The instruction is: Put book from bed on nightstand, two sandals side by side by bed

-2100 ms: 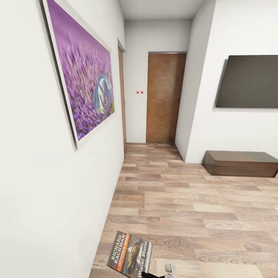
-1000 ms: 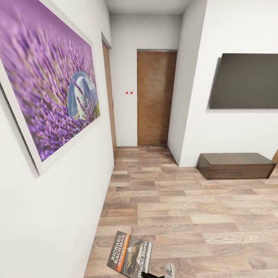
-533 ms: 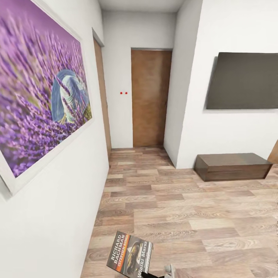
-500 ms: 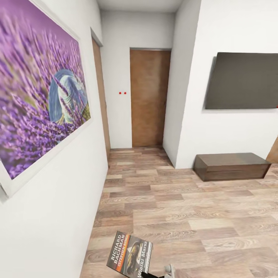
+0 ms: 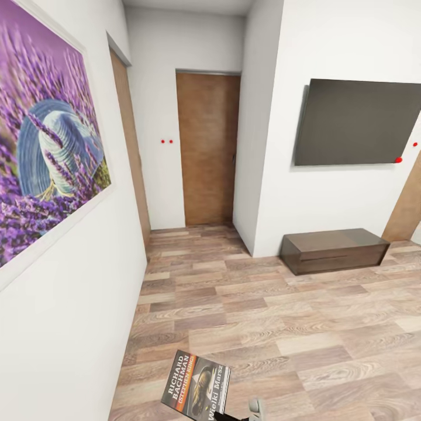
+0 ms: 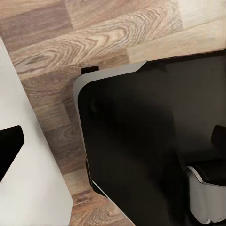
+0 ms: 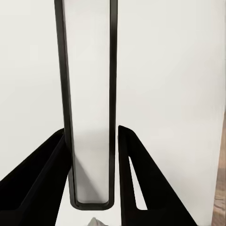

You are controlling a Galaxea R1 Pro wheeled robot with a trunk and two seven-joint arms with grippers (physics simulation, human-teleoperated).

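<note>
Looking down corridor from head view: book [image 5: 197, 390] upright at bottom edge, cover facing camera, above plank floor [image 5: 280, 327]; lavender picture [image 5: 47, 140] on wall, brown door [image 5: 207, 149] ahead, dark screen [image 5: 354, 123] over low cabinet [image 5: 333, 250].
Left wrist view: dark robot body [image 6: 141, 150] over floor; left gripper's grip state indiscernible.
Right wrist view: right gripper [image 7: 92, 179] fingers [image 7: 136, 179] clamped against book's edge [image 7: 89, 117], white wall behind.

You see a wood-plank floor [image 5: 275, 310] with a matt grain, smooth white painted walls [image 5: 327, 193], a wooden door [image 5: 207, 146], a low cabinet [image 5: 333, 250] of dark wood with a glossy top, and the book [image 5: 196, 387] with its glossy paper cover.
</note>
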